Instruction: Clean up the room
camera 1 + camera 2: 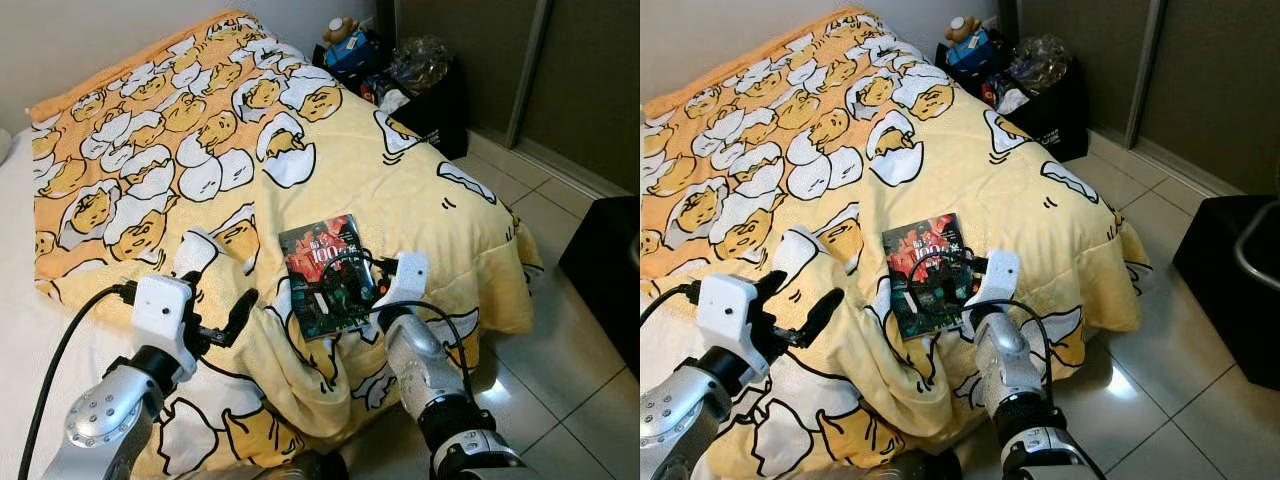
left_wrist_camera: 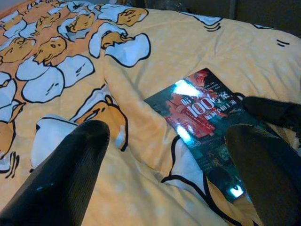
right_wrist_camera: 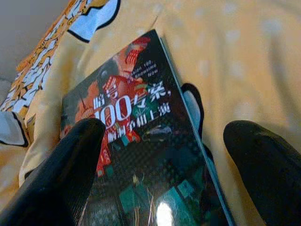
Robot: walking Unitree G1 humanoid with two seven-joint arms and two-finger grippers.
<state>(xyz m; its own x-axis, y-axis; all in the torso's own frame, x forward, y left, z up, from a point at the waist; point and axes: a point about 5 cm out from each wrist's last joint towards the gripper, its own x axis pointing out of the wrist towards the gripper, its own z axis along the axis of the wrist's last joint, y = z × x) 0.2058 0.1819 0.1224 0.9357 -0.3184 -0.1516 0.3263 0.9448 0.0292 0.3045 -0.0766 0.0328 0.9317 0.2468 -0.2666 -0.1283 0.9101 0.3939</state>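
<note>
1. Right now I have the book [image 1: 327, 276] lying flat on the yellow egg-print blanket [image 1: 380, 180], near the bed's foot edge, its dark cover with red art and white "100" facing up
2. My right gripper [image 3: 160, 169] is at the book's 5 o'clock corner, its two black fingers [image 3: 70, 174] spread wide; in the right wrist view one finger sits over the cover and the other over the blanket past the book's long edge, so the edge falls between them
3. I cannot tell whether either of those fingers touches the cover
4. My left gripper [image 1: 222, 315] hovers over the blanket at the book's 9 o'clock, well apart from it, fingers [image 2: 70, 174] spread wide and holding nothing
5. From the left wrist view I see a bright glare on the glossy cover and the right gripper's black finger at the book's far side
6. At 12 o'clock beyond the bed, a black bag [image 1: 425, 95] stands on the floor against the wall, stuffed with things, a small plush toy [image 1: 343, 35] on top
7. Pale floor tiles [image 1: 570, 380] run along 3 o'clock, with a dark cabinet [image 1: 605, 270] at the edge
</note>
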